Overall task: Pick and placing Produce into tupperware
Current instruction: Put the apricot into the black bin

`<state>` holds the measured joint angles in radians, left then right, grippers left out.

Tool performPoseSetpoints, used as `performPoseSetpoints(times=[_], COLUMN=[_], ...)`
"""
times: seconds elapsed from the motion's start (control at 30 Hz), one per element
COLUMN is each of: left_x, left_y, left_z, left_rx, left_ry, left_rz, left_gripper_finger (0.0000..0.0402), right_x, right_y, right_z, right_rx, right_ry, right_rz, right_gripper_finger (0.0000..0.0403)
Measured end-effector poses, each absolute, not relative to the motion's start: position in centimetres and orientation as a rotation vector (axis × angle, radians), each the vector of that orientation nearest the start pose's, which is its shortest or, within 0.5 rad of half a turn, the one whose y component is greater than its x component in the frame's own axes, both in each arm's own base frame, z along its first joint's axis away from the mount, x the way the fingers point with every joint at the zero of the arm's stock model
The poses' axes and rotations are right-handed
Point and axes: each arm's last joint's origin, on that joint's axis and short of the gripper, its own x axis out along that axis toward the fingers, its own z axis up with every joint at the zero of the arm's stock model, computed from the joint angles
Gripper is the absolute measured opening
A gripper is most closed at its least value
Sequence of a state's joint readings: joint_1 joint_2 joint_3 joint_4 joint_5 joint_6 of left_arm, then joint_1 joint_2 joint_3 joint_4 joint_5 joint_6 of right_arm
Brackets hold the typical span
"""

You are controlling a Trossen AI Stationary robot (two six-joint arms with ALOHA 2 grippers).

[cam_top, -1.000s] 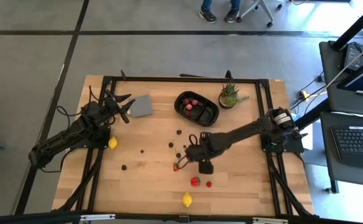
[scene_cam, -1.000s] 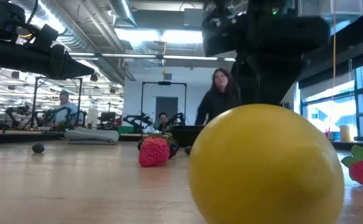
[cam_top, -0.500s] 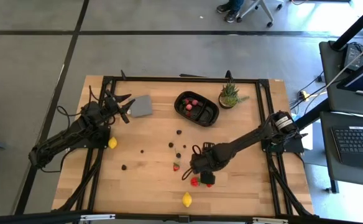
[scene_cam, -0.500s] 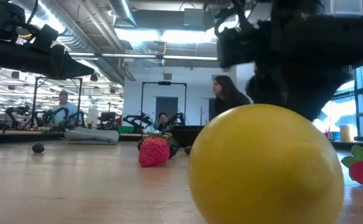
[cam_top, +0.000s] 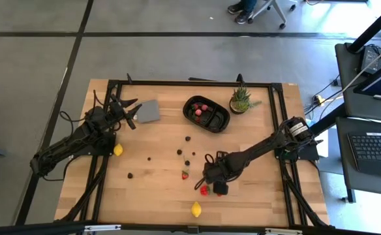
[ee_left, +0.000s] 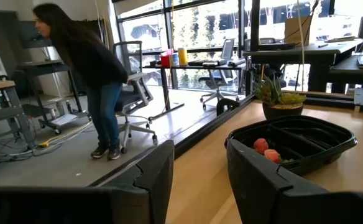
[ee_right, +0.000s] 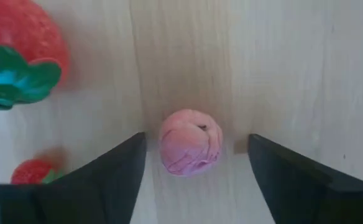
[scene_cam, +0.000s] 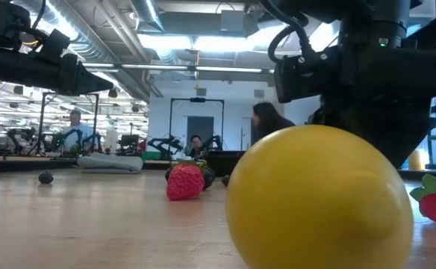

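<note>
My right gripper (ee_right: 196,142) is open and points down at the table, low over its near middle (cam_top: 205,185). A small pink-red round fruit (ee_right: 190,151) lies on the wood between its fingers, apart from both. A large strawberry (ee_right: 20,53) and a smaller one (ee_right: 35,172) lie beside it. The black tupperware (cam_top: 207,113) sits at the far middle and holds a few red pieces (ee_left: 263,149). My left gripper (cam_top: 132,112) waits open above the far left, facing the tupperware (ee_left: 293,144).
Lemons lie near the left arm (cam_top: 118,149) and at the near edge (cam_top: 196,209), the latter filling the low view (scene_cam: 319,198). Dark berries (cam_top: 179,151) and a strawberry (cam_top: 184,174) dot the middle. A grey square piece (cam_top: 150,111) and a potted plant (cam_top: 241,100) flank the tupperware. People stand beyond the table.
My right gripper has moved toward the table's near edge, past the strawberry in the middle, and come down over the red fruits near the near edge. The fruits on the table have not moved.
</note>
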<state>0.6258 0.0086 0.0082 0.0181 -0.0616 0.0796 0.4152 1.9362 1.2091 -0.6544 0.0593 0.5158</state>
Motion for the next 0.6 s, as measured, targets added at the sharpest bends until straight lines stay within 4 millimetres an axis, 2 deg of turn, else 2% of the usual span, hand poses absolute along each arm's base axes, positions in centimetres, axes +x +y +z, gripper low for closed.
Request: performPoseSetpoints(times=[0.17,0.33,0.5,0.6], left_x=[7.8,7.8,7.8,7.8], left_y=[5.9,5.9,5.9,5.9], left_z=[16.7,16.7,16.7,16.7], left_rx=[0.081,0.081,0.079,0.080], left_ry=[0.010,0.010,0.009,0.009], left_rz=[0.688,0.688,0.688,0.688], left_gripper_finger=[0.0140,0.0140,0.0140,0.0140], right_x=[32.7,33.2,34.7,36.0], right_y=[14.1,13.0,10.4,7.6], right_z=[13.7,14.0,15.2,16.0], right_rx=[0.099,0.087,0.022,-0.003], right_ry=[1.371,1.384,1.387,1.358], right_rz=[-0.052,-0.045,-0.021,-0.012], right_gripper_finger=[0.0218,0.0151,0.0084,0.0068])
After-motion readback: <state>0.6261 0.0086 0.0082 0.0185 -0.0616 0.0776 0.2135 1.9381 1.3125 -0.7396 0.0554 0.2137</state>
